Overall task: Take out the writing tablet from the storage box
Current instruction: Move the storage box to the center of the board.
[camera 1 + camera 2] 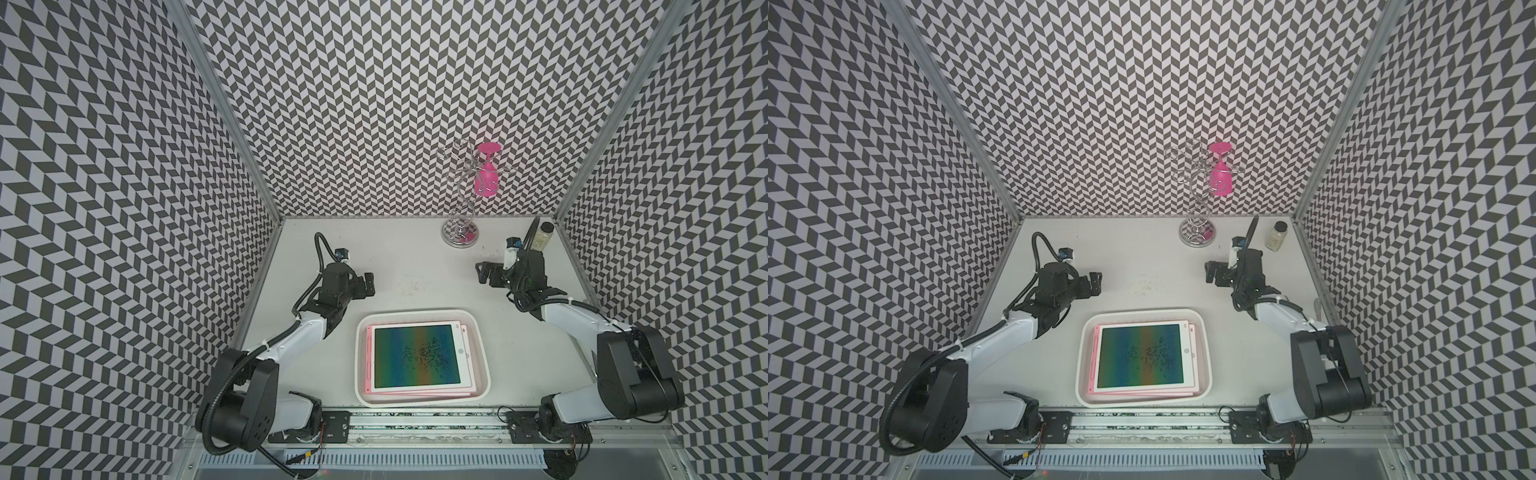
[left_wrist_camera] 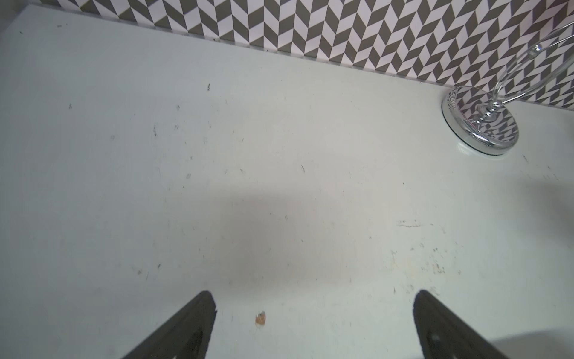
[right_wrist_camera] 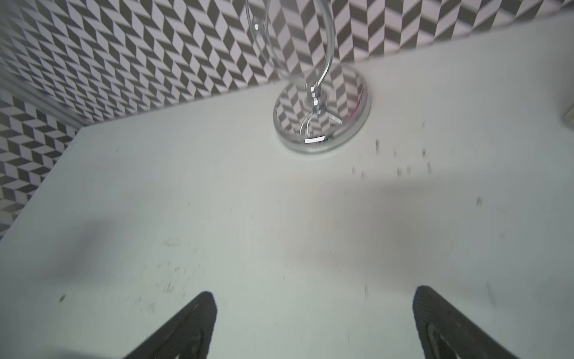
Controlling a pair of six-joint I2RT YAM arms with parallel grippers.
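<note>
The storage box (image 1: 361, 332) (image 1: 1204, 332), a shallow white tray with rounded corners, lies near the table's front edge in both top views. Inside it rests a stack of pink-framed writing tablets; the top writing tablet (image 1: 417, 359) (image 1: 1140, 359) shows a dark screen with a rainbow sheen. My left gripper (image 1: 368, 284) (image 1: 1096, 282) (image 2: 313, 300) hovers behind and left of the box, open and empty. My right gripper (image 1: 482, 272) (image 1: 1209, 272) (image 3: 313, 300) hovers behind and right of it, also open with nothing between its fingers. Neither wrist view shows the box.
A chrome wire glass stand (image 1: 459, 239) (image 1: 1198, 236) (image 2: 483, 127) (image 3: 321, 121) stands at the back, with a pink glass (image 1: 485, 176) (image 1: 1220, 172) hanging upside down on it. A small jar (image 1: 543, 236) (image 1: 1278, 236) sits at the back right corner. Patterned walls enclose three sides.
</note>
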